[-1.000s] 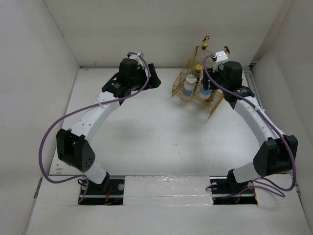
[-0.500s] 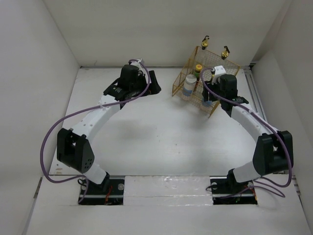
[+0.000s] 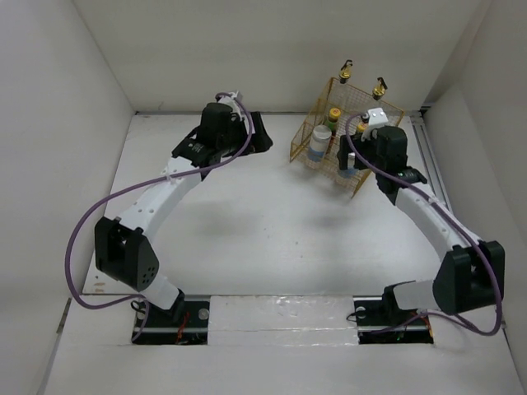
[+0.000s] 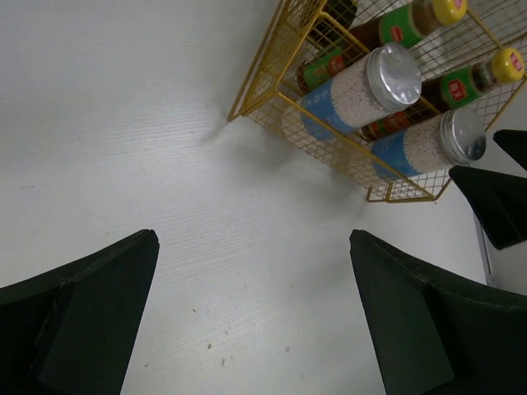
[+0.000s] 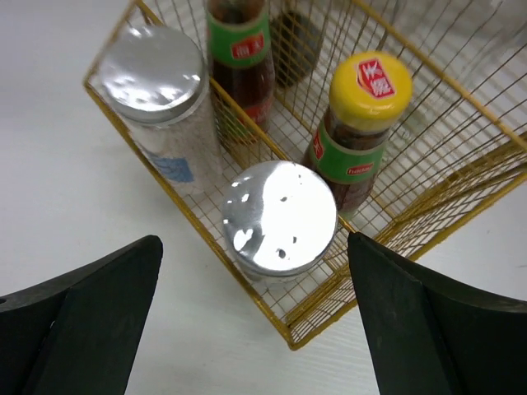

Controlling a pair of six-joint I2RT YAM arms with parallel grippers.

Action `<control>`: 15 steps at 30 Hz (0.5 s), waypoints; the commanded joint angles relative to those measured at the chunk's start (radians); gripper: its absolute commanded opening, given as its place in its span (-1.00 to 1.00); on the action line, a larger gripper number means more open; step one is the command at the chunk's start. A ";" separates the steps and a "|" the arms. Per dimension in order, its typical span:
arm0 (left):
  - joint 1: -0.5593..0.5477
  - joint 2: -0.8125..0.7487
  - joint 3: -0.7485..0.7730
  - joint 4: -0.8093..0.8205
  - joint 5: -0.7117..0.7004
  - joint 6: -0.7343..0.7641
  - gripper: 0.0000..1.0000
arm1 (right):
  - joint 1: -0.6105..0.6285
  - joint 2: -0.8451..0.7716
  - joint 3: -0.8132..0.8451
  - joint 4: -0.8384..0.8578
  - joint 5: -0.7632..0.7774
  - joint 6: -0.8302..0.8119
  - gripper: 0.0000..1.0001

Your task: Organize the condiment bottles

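The yellow wire rack (image 3: 301, 146) stands at the back right and holds all the bottles. Two clear glass bottles with gold spouts (image 3: 347, 73) stand at its back. Two yellow-capped sauce bottles (image 5: 362, 107) stand in the middle, and two silver-lidded jars (image 5: 156, 70) at the front. My right gripper (image 5: 254, 247) is open and empty. It hovers over the near-right jar (image 5: 280, 216), one finger either side and apart from it. My left gripper (image 4: 254, 239) is open and empty over bare table, left of the rack (image 4: 272, 70).
White walls close in the table at the back, left and right. The rack sits close to the back right corner. The right gripper's dark fingers (image 4: 498, 197) show in the left wrist view just beyond the rack.
My right gripper has shifted from the rack's back right side toward its near right corner, over the front jar. The left arm has barely moved.
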 commanded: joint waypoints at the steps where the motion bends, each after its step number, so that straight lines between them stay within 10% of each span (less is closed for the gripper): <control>1: 0.003 -0.021 0.079 0.011 0.003 0.013 1.00 | 0.033 -0.146 0.062 -0.008 0.006 0.014 1.00; 15: 0.046 -0.107 0.150 -0.023 -0.043 0.013 1.00 | 0.403 -0.648 -0.164 -0.179 0.035 0.134 1.00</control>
